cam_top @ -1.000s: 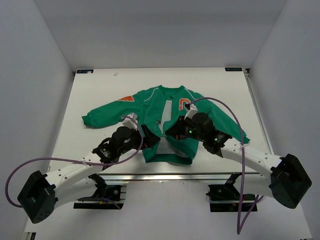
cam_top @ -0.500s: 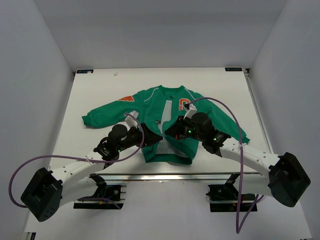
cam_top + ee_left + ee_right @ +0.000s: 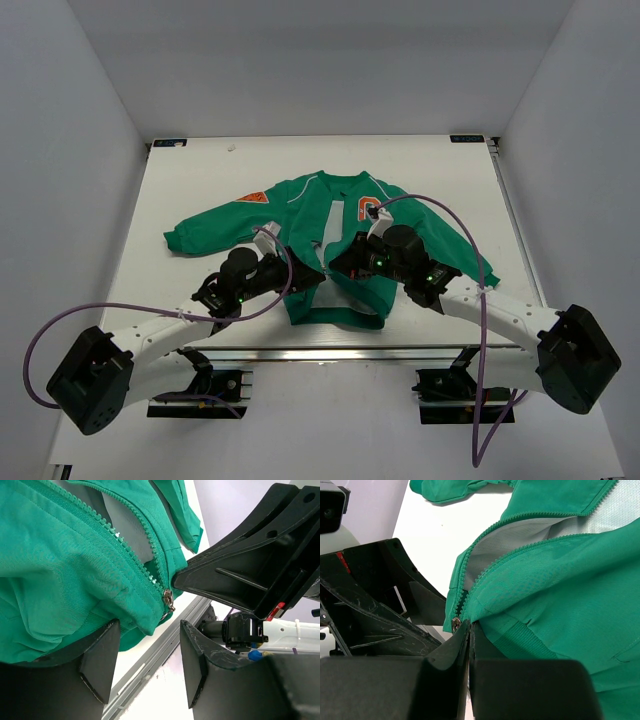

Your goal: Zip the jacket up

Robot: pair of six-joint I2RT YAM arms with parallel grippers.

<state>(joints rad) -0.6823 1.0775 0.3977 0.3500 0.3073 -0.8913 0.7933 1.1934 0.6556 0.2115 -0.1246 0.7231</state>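
The jacket (image 3: pixel 300 208) lies front-up on the white tabletop (image 3: pixel 200 170), sleeves spread, its zip undone and pale lining showing down the middle. From above, the left hand (image 3: pixel 298 273) and right hand (image 3: pixel 342 265) crowd the bottom hem, and their fingers cannot be made out there. The left wrist view fills that in: the left hand is closing, its two fingers (image 3: pixel 100 660) standing apart on either side of the hem corner that carries the metal zip slider (image 3: pixel 167 600), while the black tip of the right hand sits against the zip teeth. The right wrist view shows that hand's fingers (image 3: pixel 449 660) clenched together, tips at the hem just beside the slider; whether cloth is pinched between them is hard to tell. Collar and one sleeve end are cut off in the left wrist view
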